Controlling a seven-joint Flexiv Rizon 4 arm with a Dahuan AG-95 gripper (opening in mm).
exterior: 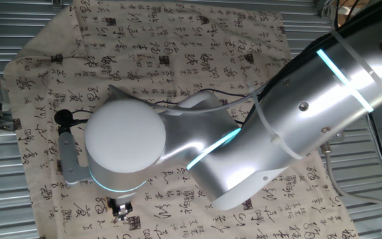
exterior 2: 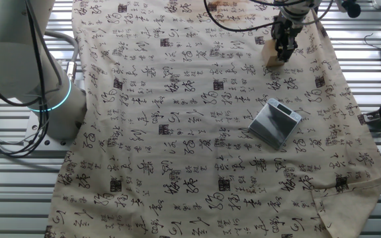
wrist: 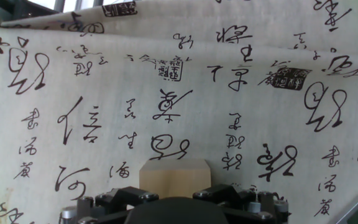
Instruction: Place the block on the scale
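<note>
On the cloth (exterior 2: 177, 132) near its far edge, the block (exterior 2: 272, 54) sits with my gripper (exterior 2: 283, 51) lowered over it, fingers (exterior 2: 290, 46) to either side; whether they are pressing its faces I cannot tell. From the hand view the block (wrist: 174, 177) shows just ahead of my fingers (wrist: 222, 194), resting on the printed fabric. My arm (exterior: 277, 126) reaches across the table, wrist pointing down. Apart from the block, nearer the cloth's middle, the scale (exterior 2: 276, 123) lies flat, its platform bare.
</note>
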